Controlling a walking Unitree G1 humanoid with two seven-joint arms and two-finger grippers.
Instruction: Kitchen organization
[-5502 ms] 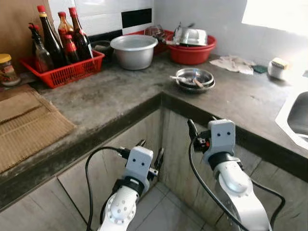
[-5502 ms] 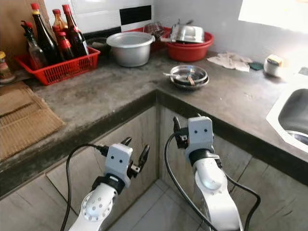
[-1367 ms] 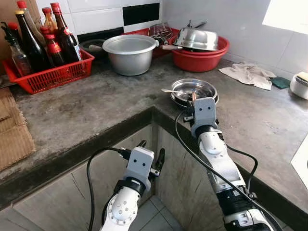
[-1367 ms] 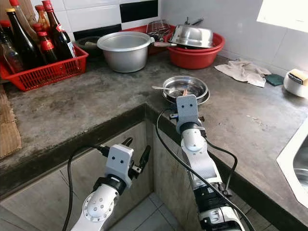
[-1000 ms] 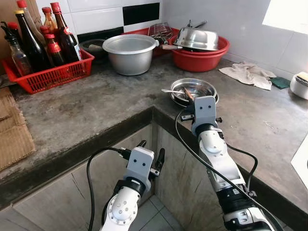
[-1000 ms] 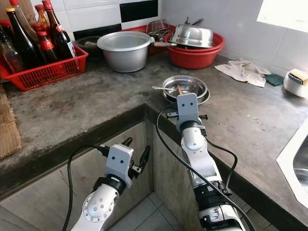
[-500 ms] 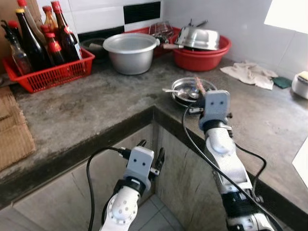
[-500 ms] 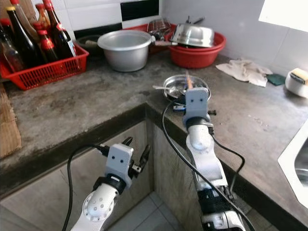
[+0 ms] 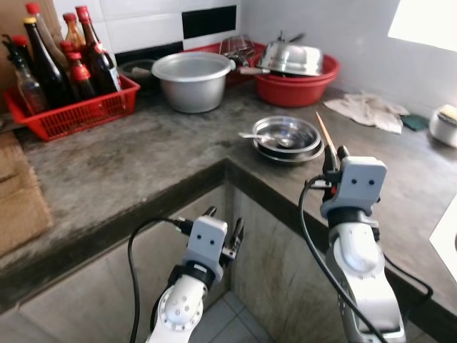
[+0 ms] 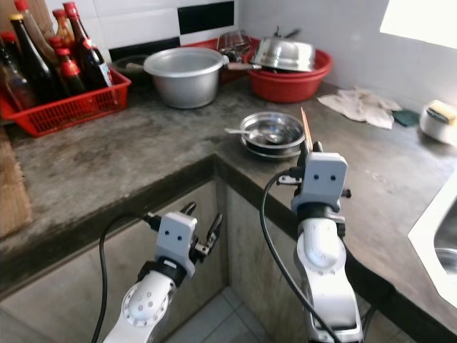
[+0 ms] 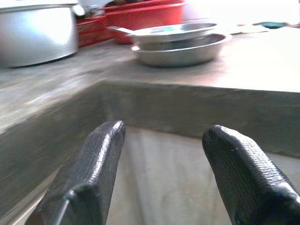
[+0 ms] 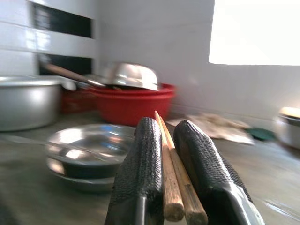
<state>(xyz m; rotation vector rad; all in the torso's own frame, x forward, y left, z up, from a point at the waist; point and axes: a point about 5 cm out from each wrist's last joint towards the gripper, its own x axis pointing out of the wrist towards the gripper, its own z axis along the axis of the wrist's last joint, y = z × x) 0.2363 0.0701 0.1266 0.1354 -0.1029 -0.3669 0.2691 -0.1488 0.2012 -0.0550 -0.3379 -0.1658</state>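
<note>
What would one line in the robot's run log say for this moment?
right gripper: shut on chopsticks, lifted above counter | left gripper: open, idle below counter edge | steel bowls: spoon inside

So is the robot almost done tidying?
Not nearly. The right gripper is shut on the chopsticks, held above the counter beside the steel bowls. A spoon lies in those bowls. The left gripper hangs open below the counter.

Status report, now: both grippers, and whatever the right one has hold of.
Right gripper shut on chopsticks, raised beside the steel bowls. Left gripper open, idle below the counter edge. Nothing blocking.
</note>
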